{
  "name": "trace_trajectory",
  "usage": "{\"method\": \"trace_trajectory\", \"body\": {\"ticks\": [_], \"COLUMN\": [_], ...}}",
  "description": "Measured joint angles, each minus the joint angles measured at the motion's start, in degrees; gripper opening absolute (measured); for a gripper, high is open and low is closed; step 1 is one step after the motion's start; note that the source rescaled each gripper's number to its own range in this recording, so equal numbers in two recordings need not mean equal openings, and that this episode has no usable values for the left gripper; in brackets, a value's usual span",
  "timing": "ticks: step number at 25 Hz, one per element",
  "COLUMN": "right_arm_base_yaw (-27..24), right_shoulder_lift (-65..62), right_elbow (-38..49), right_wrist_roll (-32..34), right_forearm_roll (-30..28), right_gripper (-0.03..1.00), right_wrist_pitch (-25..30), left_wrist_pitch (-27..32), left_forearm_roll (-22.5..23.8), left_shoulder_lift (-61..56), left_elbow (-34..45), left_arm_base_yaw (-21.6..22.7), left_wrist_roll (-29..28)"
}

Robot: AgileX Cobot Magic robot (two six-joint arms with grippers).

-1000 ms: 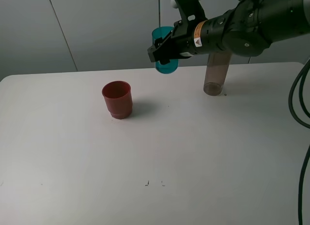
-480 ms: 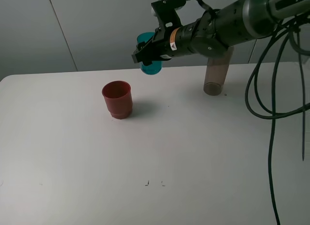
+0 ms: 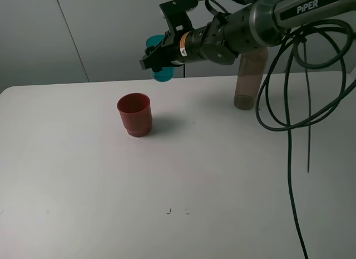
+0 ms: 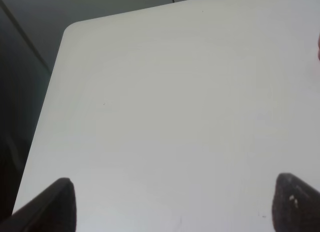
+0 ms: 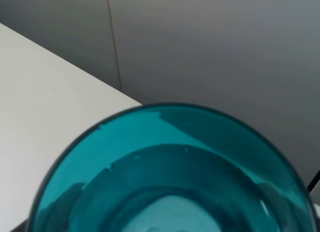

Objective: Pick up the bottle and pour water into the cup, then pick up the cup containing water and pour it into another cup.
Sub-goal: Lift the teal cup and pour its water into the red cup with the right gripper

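My right gripper [image 3: 157, 59] is shut on the teal translucent cup [image 3: 163, 75], holding it in the air above the table, a little behind and to the right of the red cup [image 3: 134, 115]. In the right wrist view the teal cup [image 5: 170, 162] fills the picture, seen from above its rim, with water showing inside. The red cup stands upright on the table. At the back right stands the smoky grey-brown bottle [image 3: 247, 81], its upper part hidden behind my right arm. My left gripper [image 4: 172, 207] hovers open over bare table, out of the exterior view.
The white table [image 3: 167, 175] carries only the red cup and the bottle. Black cables [image 3: 289, 131] hang from the right arm over the table's right side. A grey wall stands behind the far edge.
My right arm has carried the teal cup leftward, from near the bottle to a spot closer to the red cup. The red cup and the bottle have not moved.
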Motion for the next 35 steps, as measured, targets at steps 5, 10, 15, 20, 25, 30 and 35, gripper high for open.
{"method": "trace_trajectory", "body": {"ticks": [5, 10, 15, 20, 25, 30, 35], "right_arm_base_yaw": [0.6, 0.9, 1.2, 1.5, 1.5, 1.5, 1.5], "right_shoulder_lift": [0.2, 0.2, 0.2, 0.2, 0.2, 0.3, 2.7], "right_elbow": [-0.4, -0.4, -0.5, -0.5, -0.5, -0.5, -2.4], "right_wrist_roll": [-1.6, -3.6, -7.6, -10.2, -14.2, -15.0, -15.0], "right_forearm_roll": [-3.0, -5.5, -6.6, -8.2, -8.2, -8.2, -8.2], "right_gripper": [0.09, 0.09, 0.09, 0.09, 0.09, 0.09, 0.09], "right_wrist_pitch": [0.2, 0.2, 0.2, 0.2, 0.2, 0.2, 0.2], "left_wrist_pitch": [0.0, 0.0, 0.0, 0.0, 0.0, 0.0, 0.0], "left_forearm_roll": [0.0, 0.0, 0.0, 0.1, 0.1, 0.1, 0.1], "left_shoulder_lift": [0.0, 0.0, 0.0, 0.0, 0.0, 0.0, 0.0], "left_elbow": [0.0, 0.0, 0.0, 0.0, 0.0, 0.0, 0.0], "left_arm_base_yaw": [0.0, 0.0, 0.0, 0.0, 0.0, 0.0, 0.0], "left_wrist_roll": [0.0, 0.0, 0.0, 0.0, 0.0, 0.0, 0.0]}}
